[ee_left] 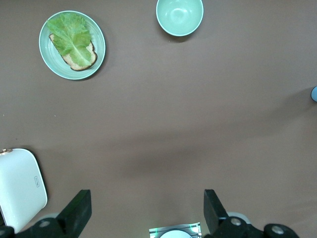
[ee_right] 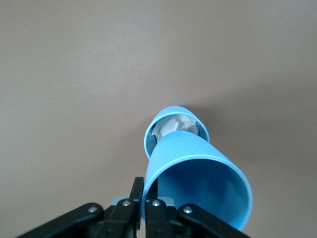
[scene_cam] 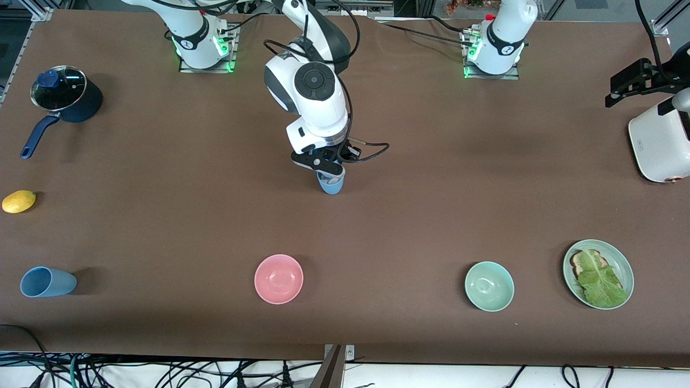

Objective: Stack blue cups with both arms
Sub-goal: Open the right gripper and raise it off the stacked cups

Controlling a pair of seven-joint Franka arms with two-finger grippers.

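My right gripper [scene_cam: 326, 171] is over the middle of the table, shut on the rim of a light-blue cup [ee_right: 198, 183], with one finger inside the cup and one outside. The held cup is tilted, and its base sits at the mouth of a second blue cup [ee_right: 150, 141] that stands on the table and has something crumpled and white [ee_right: 171, 126] inside. In the front view the two cups show as one blue shape [scene_cam: 331, 185]. A third blue cup [scene_cam: 47, 282] lies on its side near the front edge at the right arm's end. My left gripper [ee_left: 147, 213] is open and empty, high over the table near its base, waiting.
A pink bowl [scene_cam: 278, 278], a green bowl [scene_cam: 489, 286] and a green plate [scene_cam: 625, 269] with bread and lettuce lie along the front. A dark-blue lidded saucepan [scene_cam: 64, 97] and a lemon [scene_cam: 19, 201] are at the right arm's end. A white toaster [scene_cam: 660, 143] is at the left arm's end.
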